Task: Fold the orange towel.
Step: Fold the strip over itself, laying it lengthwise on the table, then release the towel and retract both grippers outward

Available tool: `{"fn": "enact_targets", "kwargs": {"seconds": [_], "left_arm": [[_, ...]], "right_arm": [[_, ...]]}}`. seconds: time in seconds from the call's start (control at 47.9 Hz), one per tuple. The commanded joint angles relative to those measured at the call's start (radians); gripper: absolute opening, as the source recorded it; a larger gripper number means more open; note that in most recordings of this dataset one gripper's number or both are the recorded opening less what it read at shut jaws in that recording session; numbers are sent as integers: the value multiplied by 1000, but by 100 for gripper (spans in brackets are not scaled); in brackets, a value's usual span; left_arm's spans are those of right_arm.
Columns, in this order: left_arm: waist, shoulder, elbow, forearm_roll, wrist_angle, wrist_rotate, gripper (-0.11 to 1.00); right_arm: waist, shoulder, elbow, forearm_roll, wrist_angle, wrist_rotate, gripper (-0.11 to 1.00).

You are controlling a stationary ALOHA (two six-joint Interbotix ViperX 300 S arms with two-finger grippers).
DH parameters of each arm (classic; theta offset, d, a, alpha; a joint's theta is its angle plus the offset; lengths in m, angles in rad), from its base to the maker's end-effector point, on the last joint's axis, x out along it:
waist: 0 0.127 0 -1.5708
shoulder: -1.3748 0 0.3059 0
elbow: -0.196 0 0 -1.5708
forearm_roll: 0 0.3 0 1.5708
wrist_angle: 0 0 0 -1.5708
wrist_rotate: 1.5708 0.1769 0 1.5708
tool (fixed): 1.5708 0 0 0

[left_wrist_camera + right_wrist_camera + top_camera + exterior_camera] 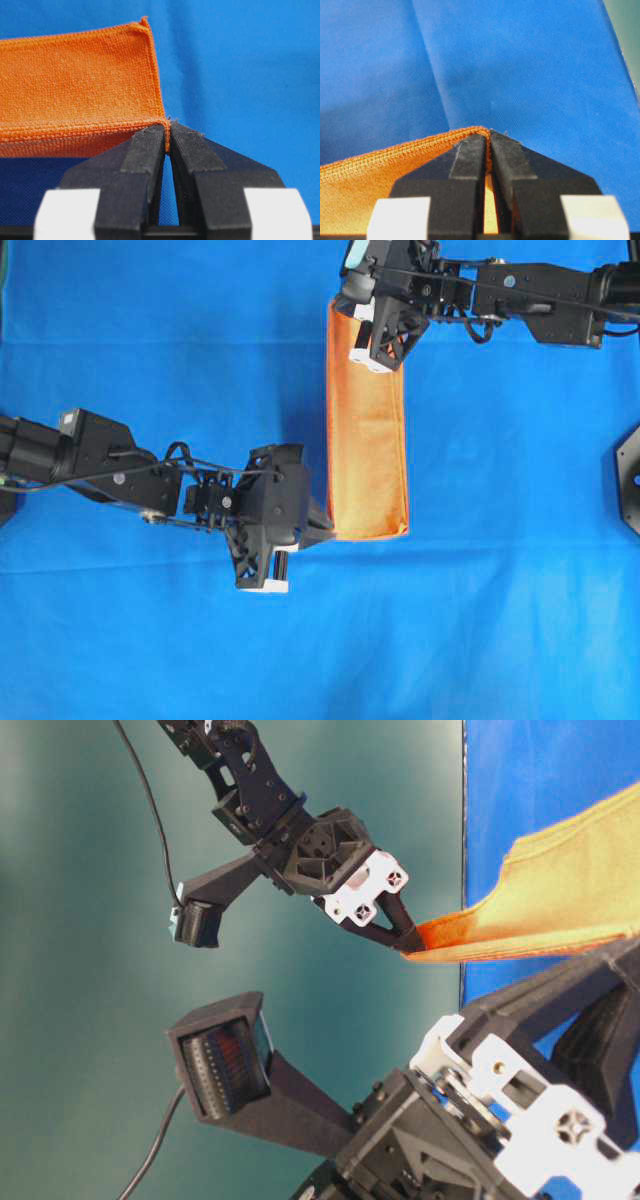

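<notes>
Hanging doubled and slack between both arms above the blue cloth (150,340), the orange towel (367,430) looks light, limp and thin, so the left fingers (150,145) and right fingers (470,150), each pinched on a hemmed corner, seem well placed.

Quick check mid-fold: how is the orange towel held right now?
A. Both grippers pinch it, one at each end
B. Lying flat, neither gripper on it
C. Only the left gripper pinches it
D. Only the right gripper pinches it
A: the left gripper is shut on one corner of the orange towel and the right gripper on the opposite end.
</notes>
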Motion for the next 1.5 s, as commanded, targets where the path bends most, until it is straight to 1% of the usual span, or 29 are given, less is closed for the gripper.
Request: {"fn": "enact_targets", "kwargs": {"seconds": [0.0,0.104,0.146,0.188,0.23,0.271,0.292,0.313,0.397,0.438,0.459,0.626,0.814,0.919,0.981,1.086,1.357,1.482], "left_arm": [[-34,-25,-6,3,-9,-2,2],[-28,-25,-5,3,-9,-2,2],[-26,-25,-5,3,-8,-2,4],[-26,-26,-3,3,-6,0,10],[-25,-26,-3,5,-5,0,20],[-23,-28,-2,3,-3,0,31],[-23,-29,2,5,-3,0,37],[-23,-31,3,3,-2,2,43],[-23,-40,11,5,15,11,66],[-23,-49,15,3,31,11,73],[-23,-57,20,3,44,11,74],[-21,-120,38,3,140,9,65],[-21,-255,89,3,322,8,63],[-20,-339,132,3,367,8,63],[-11,-397,170,5,362,9,63],[28,-476,230,5,330,9,63],[176,-672,403,5,95,12,63],[224,-755,460,5,49,12,63]], "right_arm": [[-15,-20,-17,0,-8,3,2],[-12,-21,-12,0,-9,3,2],[-11,-23,-11,0,-8,3,2],[-11,-23,-9,0,-8,3,3],[-11,-25,-8,0,-5,5,4],[-11,-28,-6,0,-3,6,14],[-11,-28,-5,0,-2,8,20],[-11,-31,-3,0,0,6,28],[-11,-32,2,0,2,3,53],[-11,-34,3,0,5,6,62],[-11,-34,5,0,8,8,64],[-11,-46,8,0,35,8,58],[-6,-117,43,2,67,14,58],[2,-189,95,6,64,21,58],[8,-230,127,14,63,32,59],[23,-307,189,21,57,61,58],[98,-540,400,21,-49,173,58],[150,-646,477,23,-87,224,58]]}}
